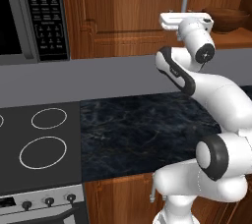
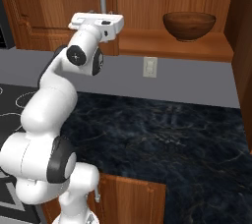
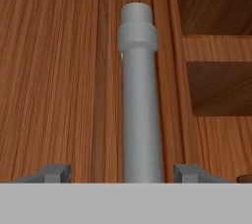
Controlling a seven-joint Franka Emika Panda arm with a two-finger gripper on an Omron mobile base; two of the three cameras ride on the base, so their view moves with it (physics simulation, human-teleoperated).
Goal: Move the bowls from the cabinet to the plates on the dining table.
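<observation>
Progress: early, you have moved no bowl | brown bowl (image 2: 189, 25) sits on cabinet shelf (image 2: 170, 46) | jaws (image 3: 122, 173) open astride door handle (image 3: 141, 95), not clamped.

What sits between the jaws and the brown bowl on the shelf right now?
In the hand view the gripper has its jaws open around the silver door handle. In the right base view, bare wooden shelf runs from there to the brown bowl.

Arm reared up tall from the base, elbow bent, wrist level and reaching forward at cabinet height; gripper (image 3: 118, 173) spread wide, fingertips (image 3: 53, 171) set well apart (one on either side of the view); nothing clamped between them.
</observation>
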